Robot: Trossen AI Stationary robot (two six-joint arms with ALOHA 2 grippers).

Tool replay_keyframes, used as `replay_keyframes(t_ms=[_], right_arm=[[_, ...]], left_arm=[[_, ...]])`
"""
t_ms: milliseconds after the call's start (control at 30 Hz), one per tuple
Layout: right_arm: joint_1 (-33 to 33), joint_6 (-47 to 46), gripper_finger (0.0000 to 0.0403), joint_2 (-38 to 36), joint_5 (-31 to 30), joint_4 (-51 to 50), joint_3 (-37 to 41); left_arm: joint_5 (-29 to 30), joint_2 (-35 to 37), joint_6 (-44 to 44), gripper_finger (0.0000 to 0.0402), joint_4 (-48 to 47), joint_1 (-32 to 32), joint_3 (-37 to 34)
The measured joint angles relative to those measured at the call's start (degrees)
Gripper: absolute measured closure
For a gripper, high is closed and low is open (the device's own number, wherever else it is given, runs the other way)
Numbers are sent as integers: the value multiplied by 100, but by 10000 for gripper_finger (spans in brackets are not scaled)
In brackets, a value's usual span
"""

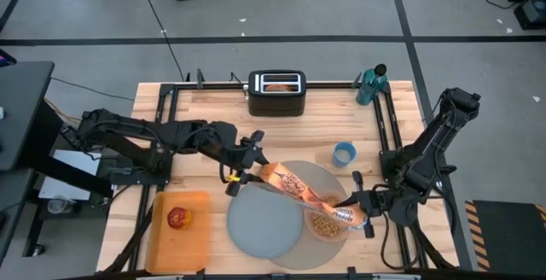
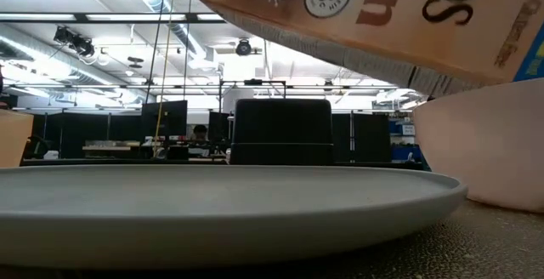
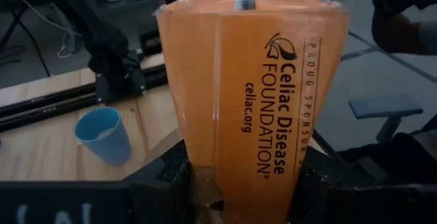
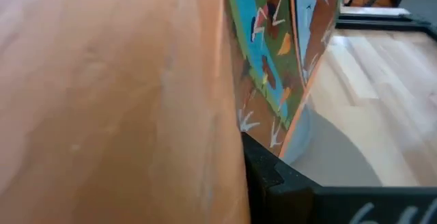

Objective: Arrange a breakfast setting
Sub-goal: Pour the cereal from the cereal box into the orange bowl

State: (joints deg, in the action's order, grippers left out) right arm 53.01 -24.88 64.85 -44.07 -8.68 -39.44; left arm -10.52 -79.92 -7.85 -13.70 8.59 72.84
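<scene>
Mid-pour: left gripper (image 1: pixel 240 167) clamped on cereal box (image 1: pixel 294 184), right gripper (image 1: pixel 358 214) steadying its mouth above pink bowl (image 1: pixel 324 226), cereal pieces (image 1: pixel 322 224) inside. Plate (image 1: pixel 260 220) bare; apple (image 1: pixel 178 218) unplaced.

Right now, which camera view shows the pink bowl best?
The high view: the whole pink bowl, with cereal inside, lies under the tilted cereal box. The low view shows only its side; the wrist views hide it.

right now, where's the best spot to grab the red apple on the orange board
Grip the round red apple across its widest middle, coming straight down from above. It sits alone on the flat orange rectangular board, so its sides are open all round; the left gripper is nearer but holds the orange cereal box.
</scene>
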Motion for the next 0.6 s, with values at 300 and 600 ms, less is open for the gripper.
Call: replay_keyframes(t_ms=[300, 600], right_arm=[[29, 4, 394, -148, -204, -90, 11], [101, -352, 394, -188, -300, -158, 11]], left_arm=[[58, -2, -52, 230, -153, 8, 2], [39, 2, -139, 231, -164, 40, 2]])
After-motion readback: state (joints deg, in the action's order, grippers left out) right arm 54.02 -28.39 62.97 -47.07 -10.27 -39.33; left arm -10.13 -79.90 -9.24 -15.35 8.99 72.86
